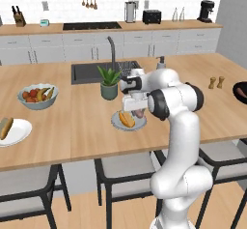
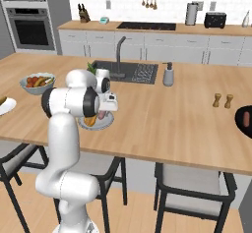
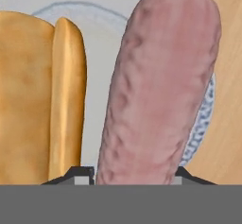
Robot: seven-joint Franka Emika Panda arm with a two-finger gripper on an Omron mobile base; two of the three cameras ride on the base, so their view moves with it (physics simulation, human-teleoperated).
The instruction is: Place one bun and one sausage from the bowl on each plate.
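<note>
A plant (image 1: 109,80) is standing just behind the plate (image 1: 116,122), crowding its far side. Bare counter (image 1: 77,126) is lying open toward the near edge.

The wooden island counter (image 1: 82,126) carries two plates (image 1: 14,132), fruit bowl (image 1: 37,96).

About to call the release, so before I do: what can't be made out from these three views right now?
- Gripper tips: hand view, sausage between them covers the contact; a grip is likely, not provable.
- Sausage over the near plate: touching or above it, cannot tell; left base view, the hand blocks it.
- Black bowl: cut by the right edge in both base views, contents unclear.
- Far plate: cut by the left edge; a bun shows, any sausage cannot be told.
</note>
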